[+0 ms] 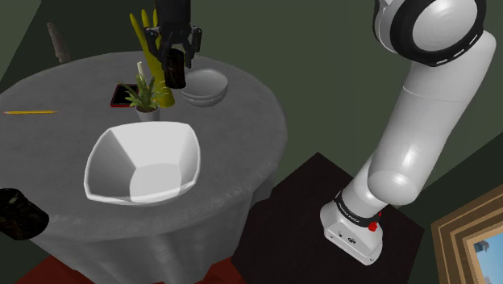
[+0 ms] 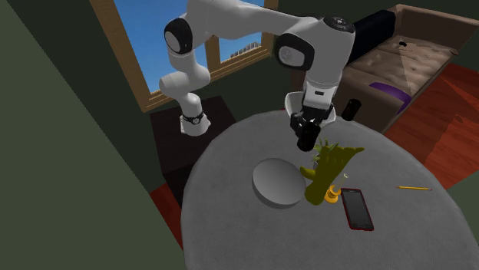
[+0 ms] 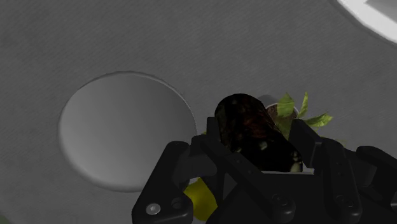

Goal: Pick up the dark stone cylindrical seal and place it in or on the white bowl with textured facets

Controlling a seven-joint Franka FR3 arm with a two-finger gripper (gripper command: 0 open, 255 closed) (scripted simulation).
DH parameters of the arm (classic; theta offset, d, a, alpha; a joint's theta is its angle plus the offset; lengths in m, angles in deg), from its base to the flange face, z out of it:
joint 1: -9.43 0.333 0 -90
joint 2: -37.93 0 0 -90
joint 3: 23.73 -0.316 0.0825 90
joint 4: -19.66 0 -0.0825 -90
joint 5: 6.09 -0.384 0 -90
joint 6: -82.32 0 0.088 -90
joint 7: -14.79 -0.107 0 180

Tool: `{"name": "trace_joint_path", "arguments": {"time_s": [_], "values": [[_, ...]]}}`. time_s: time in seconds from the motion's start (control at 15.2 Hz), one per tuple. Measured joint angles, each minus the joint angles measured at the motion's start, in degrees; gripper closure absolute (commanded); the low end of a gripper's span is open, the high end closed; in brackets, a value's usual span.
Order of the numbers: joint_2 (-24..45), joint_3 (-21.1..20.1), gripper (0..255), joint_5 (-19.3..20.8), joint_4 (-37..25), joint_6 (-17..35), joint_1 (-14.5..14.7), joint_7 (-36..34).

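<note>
My black gripper (image 1: 176, 55) hangs over the far side of the round grey table (image 1: 250, 137), shut on the dark stone cylindrical seal (image 1: 176, 70). The seal (image 3: 245, 124) sits clasped between the fingers with its rounded end sticking out below them. From the second exterior view, the gripper (image 2: 307, 129) and seal (image 2: 308, 139) hover just above the table beside a plain grey bowl (image 2: 278, 182). The white faceted bowl (image 1: 141, 165) stands nearer the table's front in the shoulder view, well apart from the gripper; its bright rim (image 3: 375, 16) shows at a corner of the wrist view.
The grey bowl (image 1: 205, 85) sits right beside the gripper. A small potted plant (image 1: 146, 94), a yellow-green hand-shaped figure (image 2: 330, 165), a red-edged phone (image 2: 357, 209) and a pencil (image 1: 28, 112) lie nearby. A dark object (image 1: 18, 214) sits at the table's near edge.
</note>
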Motion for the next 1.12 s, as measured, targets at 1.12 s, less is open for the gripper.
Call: {"name": "trace_joint_path", "arguments": {"time_s": [1.12], "values": [[2.0, 4.1, 255, -0.7, -10.8, -8.7, -7.4, 12.1]]}}
